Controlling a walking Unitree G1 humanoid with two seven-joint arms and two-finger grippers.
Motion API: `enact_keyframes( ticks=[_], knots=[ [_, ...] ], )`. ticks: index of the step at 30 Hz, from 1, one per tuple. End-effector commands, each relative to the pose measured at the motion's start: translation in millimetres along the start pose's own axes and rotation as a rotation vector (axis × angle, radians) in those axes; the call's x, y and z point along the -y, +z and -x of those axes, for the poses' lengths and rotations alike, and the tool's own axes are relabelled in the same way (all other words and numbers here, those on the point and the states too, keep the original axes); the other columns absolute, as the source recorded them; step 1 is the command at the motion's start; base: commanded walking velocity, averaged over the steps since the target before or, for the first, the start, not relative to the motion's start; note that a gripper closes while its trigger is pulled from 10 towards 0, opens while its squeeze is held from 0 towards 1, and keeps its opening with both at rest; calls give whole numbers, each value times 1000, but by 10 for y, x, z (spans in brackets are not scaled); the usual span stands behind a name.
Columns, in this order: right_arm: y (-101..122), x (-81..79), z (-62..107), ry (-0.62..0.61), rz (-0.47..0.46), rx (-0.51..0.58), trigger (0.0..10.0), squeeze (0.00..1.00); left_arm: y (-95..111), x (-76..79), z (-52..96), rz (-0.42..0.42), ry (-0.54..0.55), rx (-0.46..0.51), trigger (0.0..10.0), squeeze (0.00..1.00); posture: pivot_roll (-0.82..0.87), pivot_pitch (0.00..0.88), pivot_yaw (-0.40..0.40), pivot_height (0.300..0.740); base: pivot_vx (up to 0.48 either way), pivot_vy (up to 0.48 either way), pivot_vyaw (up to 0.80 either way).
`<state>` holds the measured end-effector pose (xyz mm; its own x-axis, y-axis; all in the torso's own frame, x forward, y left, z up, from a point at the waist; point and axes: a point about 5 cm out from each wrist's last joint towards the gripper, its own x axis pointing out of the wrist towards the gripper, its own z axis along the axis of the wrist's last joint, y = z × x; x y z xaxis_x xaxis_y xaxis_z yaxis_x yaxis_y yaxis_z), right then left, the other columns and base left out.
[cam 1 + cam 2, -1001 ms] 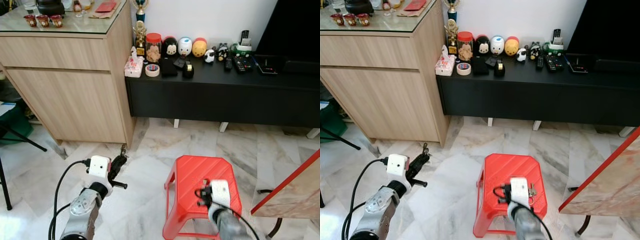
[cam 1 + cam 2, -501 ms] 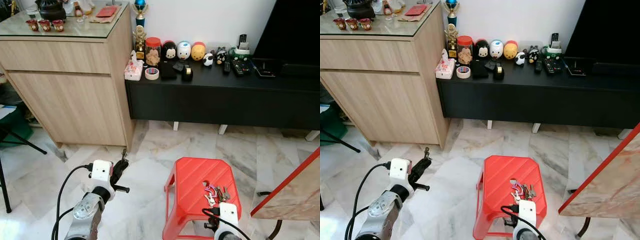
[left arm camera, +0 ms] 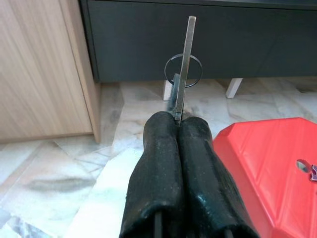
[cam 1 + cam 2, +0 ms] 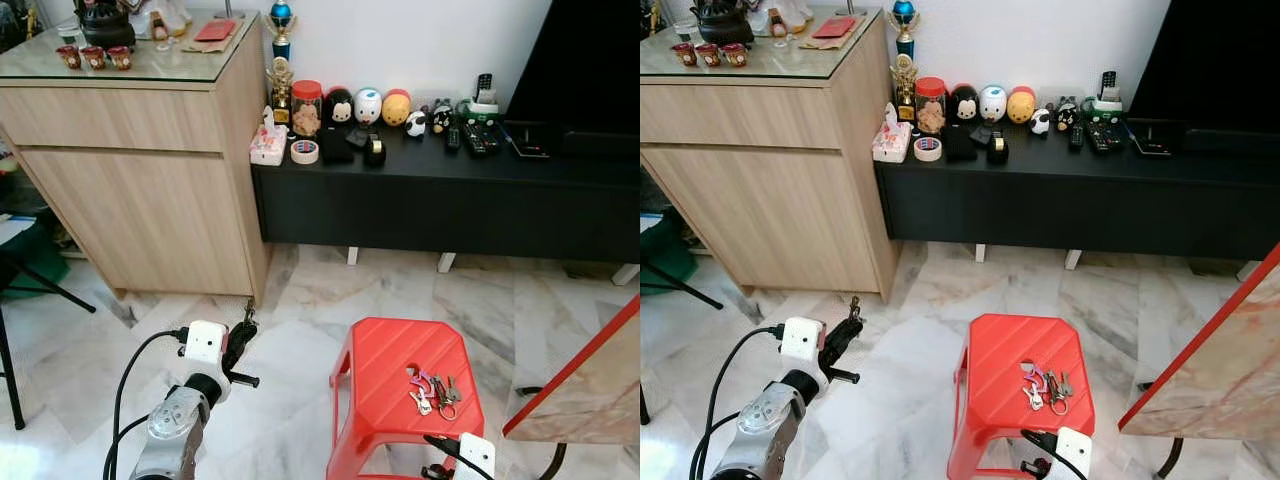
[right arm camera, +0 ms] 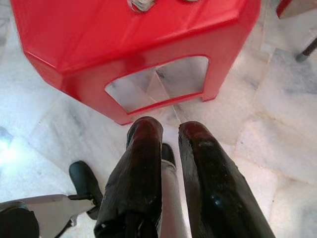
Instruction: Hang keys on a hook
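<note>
Left wrist view: left gripper [image 3: 179,124] pinches a thin metal hook [image 3: 186,59] with ring between closed fingers. Keys [image 4: 432,390] lie in a bunch atop the red stool [image 4: 385,360], right of it. Right gripper [image 5: 169,136], fingers slightly apart, empty, hangs near the stool's near edge.

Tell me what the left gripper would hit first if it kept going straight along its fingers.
Probably the black TV cabinet. The left gripper, shut on a metal hook piece, points over open marble floor at the cabinet's dark front, near the wooden sideboard's corner. Depth is uncertain.
</note>
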<state>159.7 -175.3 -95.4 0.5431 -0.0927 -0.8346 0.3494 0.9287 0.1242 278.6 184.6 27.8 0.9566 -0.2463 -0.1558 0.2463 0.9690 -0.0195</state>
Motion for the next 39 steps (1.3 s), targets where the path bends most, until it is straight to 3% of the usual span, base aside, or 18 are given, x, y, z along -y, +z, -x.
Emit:
enact_keyframes(
  ticks=[1,10,27,39],
  knots=[
    [-12,73,6,-18,-4,-6,10000,0,15,9,-17,-4,-3,11,10000,0,3,0,-36,740,0,0,0],
    [25,70,-2,-27,-33,0,10000,0,2,1,11,1,10,13,10000,0,16,0,-42,740,0,0,0],
    [56,73,-7,-31,-20,6,10000,0,27,-11,1,4,19,30,10000,0,19,0,-49,740,-296,0,0],
    [73,55,-12,-28,-8,9,10000,0,16,2,10,15,17,30,10000,0,21,0,-52,740,0,0,0]
  ],
)
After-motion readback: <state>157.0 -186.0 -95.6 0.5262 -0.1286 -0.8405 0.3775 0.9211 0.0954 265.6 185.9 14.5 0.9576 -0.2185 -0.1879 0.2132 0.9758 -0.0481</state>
